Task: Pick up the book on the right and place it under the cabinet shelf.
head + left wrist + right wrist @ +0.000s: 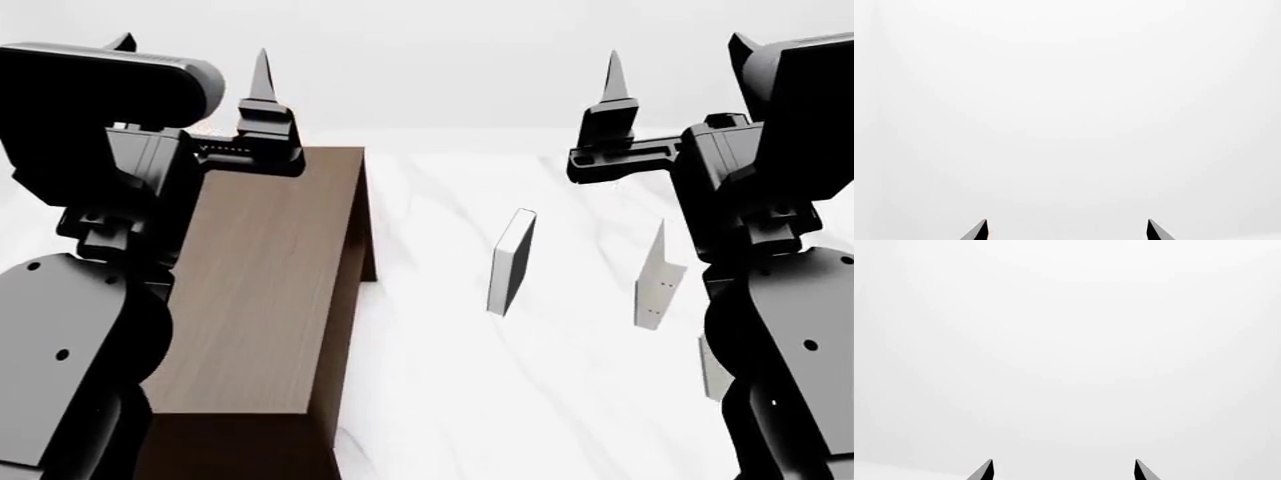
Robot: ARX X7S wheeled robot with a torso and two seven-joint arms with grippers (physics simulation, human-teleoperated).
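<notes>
The thin white book [655, 281] stands upright on the marble tabletop [534, 400], on the right, just beside the right arm and well apart from the dark wood cabinet [260, 290] at left; the black-faced book [511, 262] stands between them. It looks stiff, light and smooth, likely to tip at a nudge, so pinching across its thin covers near the top edge seems best. The right gripper [1062, 471] is raised, spread wide and empty; the left gripper [1067, 231] likewise, touching nothing
</notes>
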